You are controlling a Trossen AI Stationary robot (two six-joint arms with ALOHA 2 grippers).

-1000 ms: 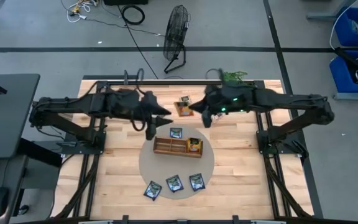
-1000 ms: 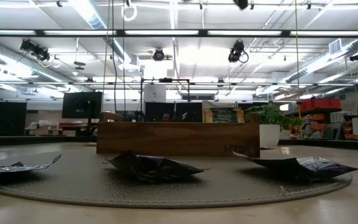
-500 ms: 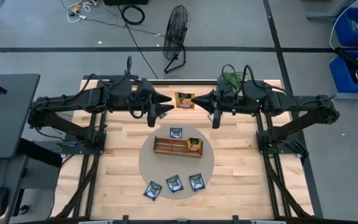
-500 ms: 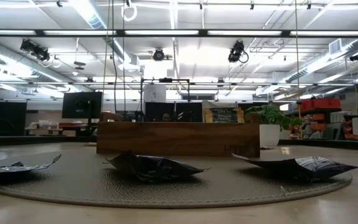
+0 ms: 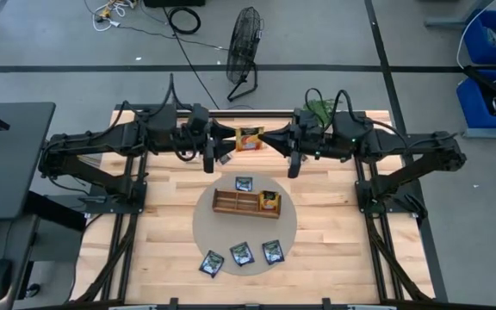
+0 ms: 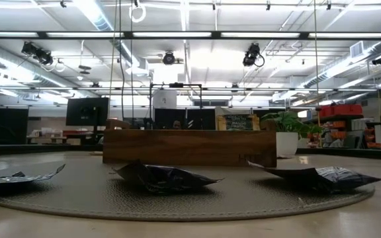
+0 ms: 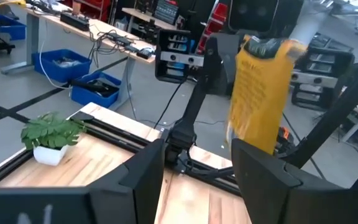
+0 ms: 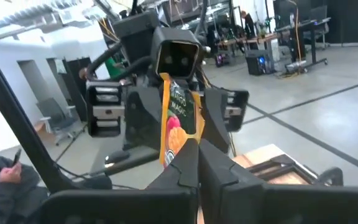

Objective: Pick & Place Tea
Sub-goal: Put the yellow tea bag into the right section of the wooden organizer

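Note:
An orange tea packet (image 5: 250,138) hangs in the air over the far part of the table, between my two grippers, which point at each other. My right gripper (image 5: 265,138) is shut on it. My left gripper (image 5: 228,143) is open, with a finger on either side of the packet (image 7: 253,93); I cannot tell whether they touch it. The wooden tray (image 5: 235,203) stands on a round grey mat (image 5: 203,226) with another orange packet (image 5: 269,201) in its right compartment. One dark blue packet (image 5: 244,183) lies just behind the tray, and three (image 5: 242,253) near the mat's front. My right gripper pinches one edge of the orange packet (image 8: 176,140) between its two shut fingers. The fingers lie level and come from the table's right side. The packet sticks out beyond the fingertips toward my left gripper, lifted clear of the table.
A small potted plant (image 5: 321,106) stands at the table's far right. A fan (image 5: 244,52) stands on the floor beyond the far edge, and blue bins (image 5: 493,65) stand to the right. In the low view the dark packets (image 6: 164,178) lie before the tray (image 6: 187,147).
Both grippers have risen and drawn toward the table's far edge, tipping up from a downward slant to level. The orange packet has gone up with them and stays between the two grippers.

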